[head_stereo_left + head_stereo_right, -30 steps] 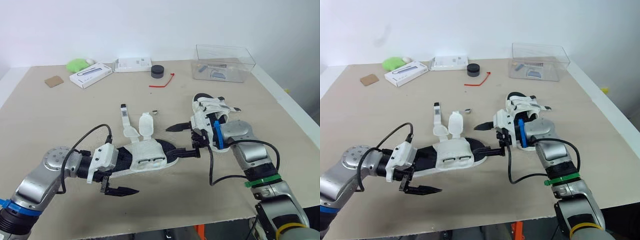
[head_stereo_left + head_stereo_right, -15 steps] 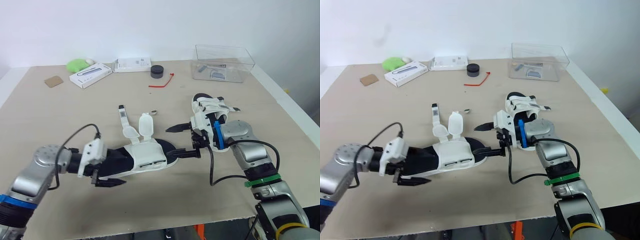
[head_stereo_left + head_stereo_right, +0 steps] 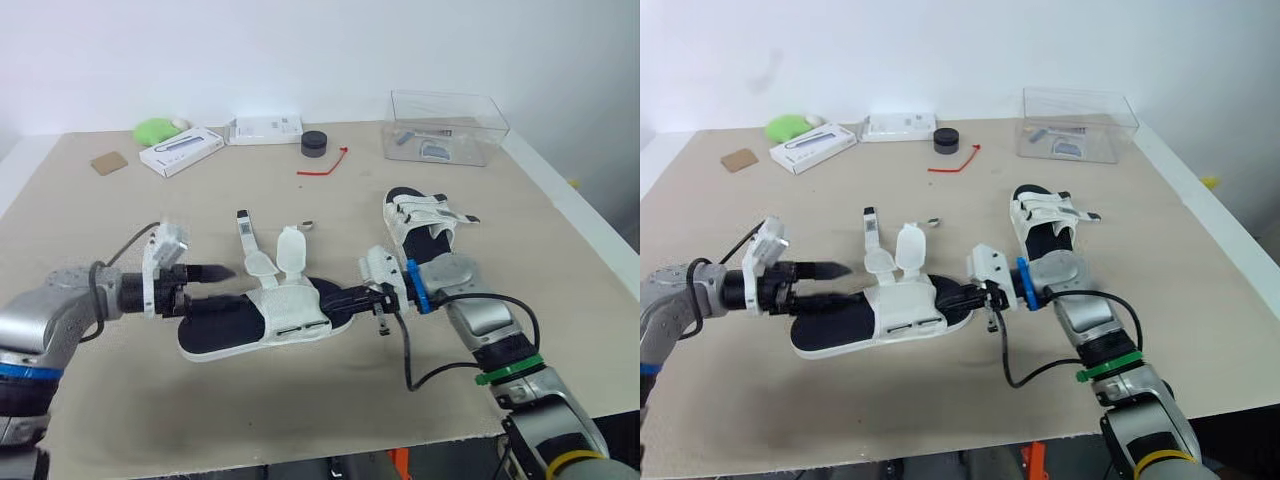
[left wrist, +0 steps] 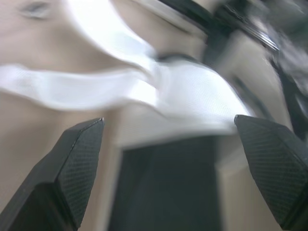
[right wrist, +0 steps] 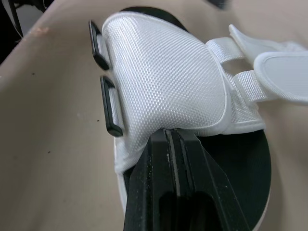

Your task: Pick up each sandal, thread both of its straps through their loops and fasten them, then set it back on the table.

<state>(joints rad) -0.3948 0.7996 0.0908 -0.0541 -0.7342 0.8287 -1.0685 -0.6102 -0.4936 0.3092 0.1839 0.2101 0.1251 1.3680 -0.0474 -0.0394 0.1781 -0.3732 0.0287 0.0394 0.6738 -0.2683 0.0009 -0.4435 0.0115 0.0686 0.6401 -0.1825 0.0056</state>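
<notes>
An unfastened white sandal with a black footbed (image 3: 265, 320) lies flat at mid-table, its two straps (image 3: 290, 248) spread toward the far side. My right gripper (image 3: 340, 298) is shut over the toe end. In the right wrist view its fingertips (image 5: 168, 132) touch the edge of the white upper (image 5: 163, 82); whether fabric is pinched, I cannot tell. My left gripper (image 3: 212, 285) stands open at the heel end, with one finger above the footbed (image 4: 168, 187) and the other past its far edge. A second sandal (image 3: 425, 225) lies to the right with its straps across it.
At the back stand a clear plastic box (image 3: 447, 127), a black round cap (image 3: 315, 142), a red tie (image 3: 325, 165), two white boxes (image 3: 180, 150) (image 3: 265, 129), a green object (image 3: 153, 129) and a cardboard scrap (image 3: 108, 162). A small metal piece (image 3: 311, 225) lies near the straps.
My right gripper has shut and slid left over the sandal's toe. My left gripper swung from in front of the sandal to its heel end, still open.
</notes>
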